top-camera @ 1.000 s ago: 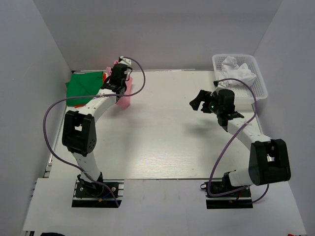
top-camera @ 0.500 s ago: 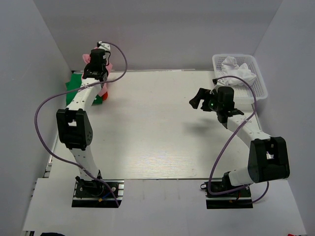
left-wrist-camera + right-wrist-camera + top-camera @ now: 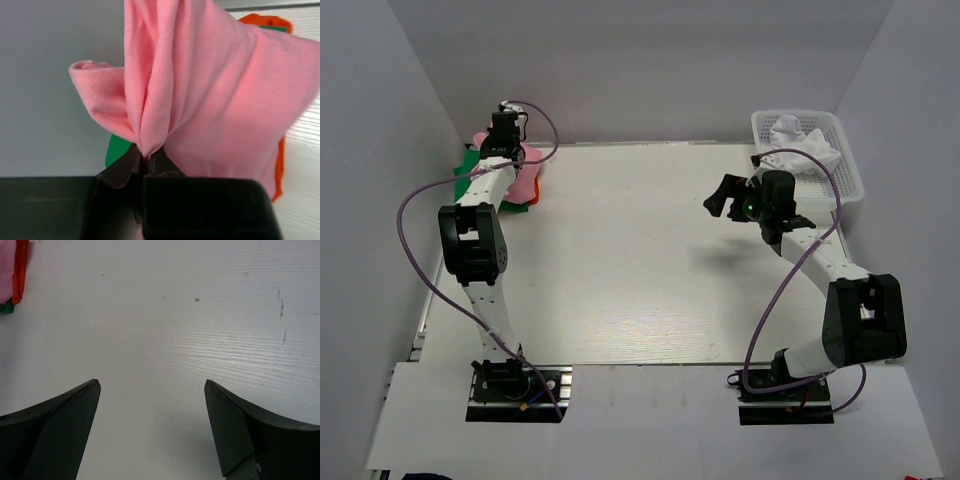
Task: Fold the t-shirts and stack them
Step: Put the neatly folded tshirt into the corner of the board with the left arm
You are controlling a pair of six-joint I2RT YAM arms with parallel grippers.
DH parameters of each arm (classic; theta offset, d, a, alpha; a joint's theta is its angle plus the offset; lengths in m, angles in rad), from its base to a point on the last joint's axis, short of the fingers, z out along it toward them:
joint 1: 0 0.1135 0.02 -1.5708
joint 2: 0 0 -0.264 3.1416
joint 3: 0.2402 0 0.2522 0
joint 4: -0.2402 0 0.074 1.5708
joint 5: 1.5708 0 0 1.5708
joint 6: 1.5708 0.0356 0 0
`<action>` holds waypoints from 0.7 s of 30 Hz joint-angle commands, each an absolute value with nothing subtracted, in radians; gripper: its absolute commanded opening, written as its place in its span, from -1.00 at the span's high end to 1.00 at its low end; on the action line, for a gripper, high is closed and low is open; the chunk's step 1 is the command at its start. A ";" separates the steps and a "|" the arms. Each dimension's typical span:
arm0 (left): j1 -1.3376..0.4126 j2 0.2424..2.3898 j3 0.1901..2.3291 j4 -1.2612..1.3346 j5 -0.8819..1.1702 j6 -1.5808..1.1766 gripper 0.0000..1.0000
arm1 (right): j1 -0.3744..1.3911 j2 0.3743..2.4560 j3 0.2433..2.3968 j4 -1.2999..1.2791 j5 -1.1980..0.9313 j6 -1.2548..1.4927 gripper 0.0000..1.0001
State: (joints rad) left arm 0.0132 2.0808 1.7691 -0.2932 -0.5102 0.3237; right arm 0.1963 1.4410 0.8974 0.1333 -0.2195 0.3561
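My left gripper (image 3: pixel 506 140) is at the far left corner, shut on a folded pink t-shirt (image 3: pixel 523 184) that hangs over a stack of a green t-shirt (image 3: pixel 470 165) and an orange one (image 3: pixel 515 207). In the left wrist view the fingers (image 3: pixel 145 159) pinch a bunch of pink cloth (image 3: pixel 210 90), with green (image 3: pixel 116 150) and orange (image 3: pixel 280 160) edges showing behind it. My right gripper (image 3: pixel 720 200) is open and empty above the table's right half; its wrist view shows bare table between the fingertips (image 3: pixel 152 385). A white t-shirt (image 3: pixel 802 140) lies crumpled in the basket.
A white plastic basket (image 3: pixel 840 165) stands at the far right corner. White walls enclose the table on three sides. The stack's pink and orange edge shows at the top left of the right wrist view (image 3: pixel 12 270).
My left arm has swung left with the pink t-shirt, from near the table's far middle-left to above the green and orange stack in the corner. The right gripper has barely moved.
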 commanded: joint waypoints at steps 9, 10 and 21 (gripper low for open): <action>0.113 2.170 1.911 -0.310 -0.571 0.223 1.00 | 0.195 1.466 0.982 0.104 -0.222 0.336 -0.81; 0.114 2.190 1.922 -0.310 -0.607 0.206 1.00 | 0.193 1.473 0.989 0.100 -0.222 0.334 -0.81; 0.147 2.273 2.106 -0.420 -0.623 0.111 -0.99 | 0.196 1.486 1.026 0.058 -0.238 0.336 -0.81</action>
State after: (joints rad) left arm 0.1429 2.3146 2.0434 -0.3927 -0.6186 0.1520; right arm 0.1967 1.4975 0.9859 0.0593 -0.2306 0.3534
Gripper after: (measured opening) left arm 0.987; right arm 0.904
